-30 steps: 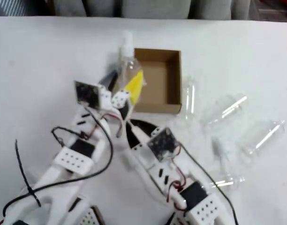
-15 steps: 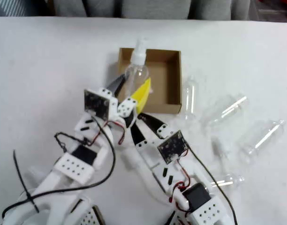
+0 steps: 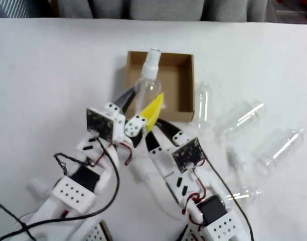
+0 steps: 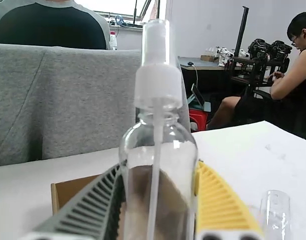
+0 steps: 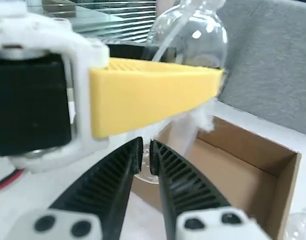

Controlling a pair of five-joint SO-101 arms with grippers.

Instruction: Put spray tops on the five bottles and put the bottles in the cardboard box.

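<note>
So the left end effector (image 3: 142,102) is clamped on the bottle (image 3: 147,85), grey finger on one side and yellow on the other. The spray top (image 3: 153,56) is already on, and the bottle stands upright over the near-left part of the cardboard box (image 3: 177,83). I can't tell whether its base is past the rim, since the fingers hide it. To me this is the drop-off step. I'd lower it straight down, keep it vertical so it doesn't snag the near wall, and tuck it into that corner so the others will fit. I'd only let go once it's sitting on the box floor, because an empty bottle that light will tip easily. The right end effector (image 5: 146,147) is pinched closed on nothing, just beside the yellow finger in front of the box, so I'd keep it clear. The counter (image 3: 53,65) is plain white, with the loose bottles (image 3: 242,114) lying uncapped to the right of the box. A grey couch (image 4: 53,100) runs along the counter's far edge.
</note>
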